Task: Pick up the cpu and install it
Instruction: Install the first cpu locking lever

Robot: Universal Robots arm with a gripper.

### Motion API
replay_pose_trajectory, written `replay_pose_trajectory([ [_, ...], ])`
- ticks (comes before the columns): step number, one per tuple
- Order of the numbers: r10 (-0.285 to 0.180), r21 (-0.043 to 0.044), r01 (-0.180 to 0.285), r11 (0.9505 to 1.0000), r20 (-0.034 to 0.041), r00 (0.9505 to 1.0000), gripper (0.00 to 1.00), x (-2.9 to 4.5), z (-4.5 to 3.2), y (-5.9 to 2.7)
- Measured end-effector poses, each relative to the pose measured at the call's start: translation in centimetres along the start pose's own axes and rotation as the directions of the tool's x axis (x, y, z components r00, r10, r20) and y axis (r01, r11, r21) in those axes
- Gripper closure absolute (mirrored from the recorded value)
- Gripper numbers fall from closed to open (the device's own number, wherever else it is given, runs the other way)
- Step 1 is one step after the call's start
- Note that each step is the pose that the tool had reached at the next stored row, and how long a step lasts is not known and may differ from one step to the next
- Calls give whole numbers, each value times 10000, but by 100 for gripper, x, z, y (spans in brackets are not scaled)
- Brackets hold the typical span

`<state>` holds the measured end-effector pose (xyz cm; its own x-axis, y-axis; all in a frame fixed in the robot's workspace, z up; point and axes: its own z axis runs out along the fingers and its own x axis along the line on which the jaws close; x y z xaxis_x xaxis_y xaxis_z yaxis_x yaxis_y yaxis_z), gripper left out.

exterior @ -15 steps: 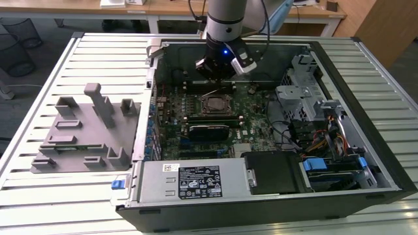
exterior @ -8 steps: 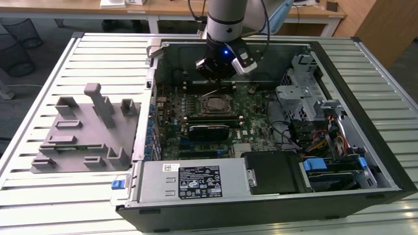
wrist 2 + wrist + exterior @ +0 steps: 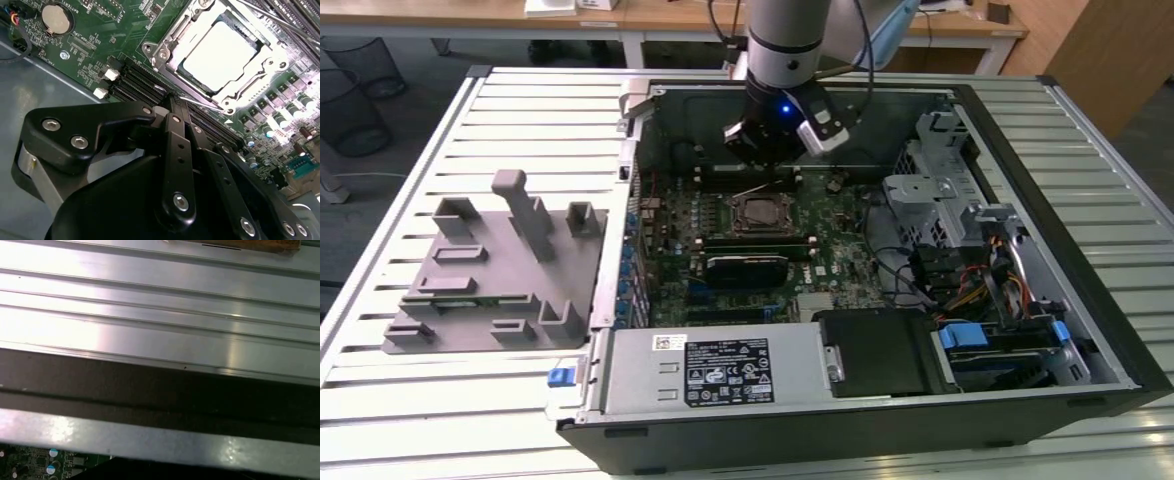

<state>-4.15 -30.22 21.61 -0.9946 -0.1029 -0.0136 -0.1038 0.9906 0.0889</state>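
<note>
I have the arm hanging over the open computer case (image 3: pixel 1067 300), which lies on its side on the ribbed metal surface (image 3: pixel 440 400). In the exterior view the pincer (image 3: pixel 771 150) sits above the green motherboard (image 3: pixel 841 240), just past the far edge of the socket (image 3: pixel 758 213) and close above the memory slots there.

In the second wrist view I look down along the black linkage of the pincer (image 3: pixel 176 100). Its fingers (image 3: pixel 172 112) are pressed together, and I see nothing between them. Their tips hover just beside the socket's (image 3: pixel 165 50) metal frame, near a thin metal lever (image 3: pixel 200 103) that runs along that side.

The cpu (image 3: pixel 220 56) is lying in the socket, its silvery-white top facing up and framed by the metal bracket around it. In the exterior view it appears as a small square inside the dark frame, near the middle of the board. I cannot tell whether the bracket is latched down.

A round coin battery (image 3: pixel 55 18) sits on the board well apart from the socket. On the surface at the exterior view's left stands a grey plastic fixture (image 3: pixel 494 270) with several upright blocks, well away from the pincer. The first wrist view gives me the ribbed surface (image 3: pixel 160 315), the dark edge of the case (image 3: pixel 160 390) and a corner of the green board (image 3: pixel 45 460).
</note>
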Motion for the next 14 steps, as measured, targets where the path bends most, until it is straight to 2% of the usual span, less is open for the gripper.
replay_pose_trajectory([
  [14,0,0,0,10000,0,10000,89,-28,65,-21],
])
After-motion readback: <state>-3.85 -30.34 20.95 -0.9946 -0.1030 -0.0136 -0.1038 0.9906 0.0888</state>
